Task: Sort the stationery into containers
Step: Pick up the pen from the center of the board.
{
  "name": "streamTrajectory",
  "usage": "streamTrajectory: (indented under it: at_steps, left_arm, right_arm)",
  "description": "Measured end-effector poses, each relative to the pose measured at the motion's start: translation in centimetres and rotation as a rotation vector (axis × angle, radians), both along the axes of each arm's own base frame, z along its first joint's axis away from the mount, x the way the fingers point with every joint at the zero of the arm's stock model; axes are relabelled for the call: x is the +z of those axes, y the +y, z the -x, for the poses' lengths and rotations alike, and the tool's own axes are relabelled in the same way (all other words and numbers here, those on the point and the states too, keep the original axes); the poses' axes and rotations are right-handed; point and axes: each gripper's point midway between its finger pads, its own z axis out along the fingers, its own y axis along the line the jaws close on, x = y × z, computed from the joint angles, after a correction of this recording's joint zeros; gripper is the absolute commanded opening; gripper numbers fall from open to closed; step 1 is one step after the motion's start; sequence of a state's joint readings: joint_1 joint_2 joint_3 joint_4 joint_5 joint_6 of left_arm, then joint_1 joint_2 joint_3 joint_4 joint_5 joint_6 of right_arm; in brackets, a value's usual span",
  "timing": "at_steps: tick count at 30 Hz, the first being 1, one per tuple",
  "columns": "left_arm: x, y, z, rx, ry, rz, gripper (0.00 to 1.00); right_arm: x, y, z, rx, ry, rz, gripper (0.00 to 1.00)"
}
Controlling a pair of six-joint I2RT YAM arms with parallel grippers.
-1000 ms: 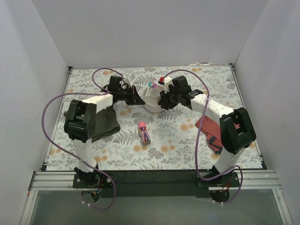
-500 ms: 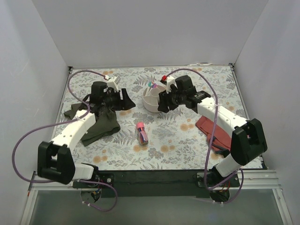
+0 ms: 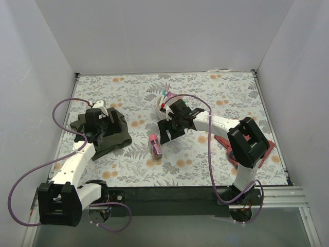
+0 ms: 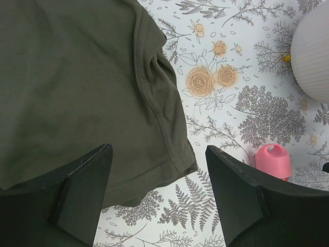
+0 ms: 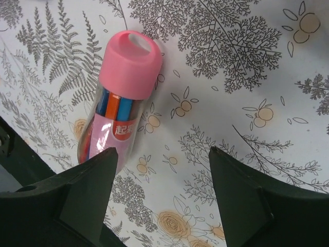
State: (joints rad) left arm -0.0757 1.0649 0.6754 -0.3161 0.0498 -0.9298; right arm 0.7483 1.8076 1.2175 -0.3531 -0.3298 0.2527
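The off-white bowl (image 3: 160,104) stands at mid-table, partly hidden behind my right arm, with thin pens (image 3: 165,94) sticking up from it. A stubby pink-capped tube (image 3: 155,146) full of coloured pens lies on the floral mat in front of the bowl. My right gripper (image 3: 168,135) hovers just right of the tube, open and empty. In the right wrist view the tube (image 5: 121,110) lies by the left finger of that gripper (image 5: 161,150). My left gripper (image 3: 109,122) is open over the olive cloth (image 3: 105,135). Its wrist view (image 4: 158,147) shows the tube's cap (image 4: 272,160) and the bowl's wall (image 4: 313,56).
A red cloth (image 3: 259,154) lies at the right under my right arm. The olive cloth (image 4: 77,77) covers the left of the mat. White walls close in the table on three sides.
Both grippers left the bowl and opened. The left arm swung back left over the olive cloth. The right gripper dropped forward to beside the pink tube.
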Motion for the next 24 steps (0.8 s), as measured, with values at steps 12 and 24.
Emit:
streamTrajectory:
  at_steps: [12,24]
  left_arm:
    - [0.2,0.6,-0.2,0.007,-0.014,-0.010,0.71]
    - [0.6,0.5,-0.2,-0.003,-0.026,-0.003,0.72]
  right_arm:
    - [0.8,4.9,-2.2,-0.080,-0.027,-0.001,0.83]
    - [-2.3,5.0,-2.0,-0.141,-0.017,0.114,0.74]
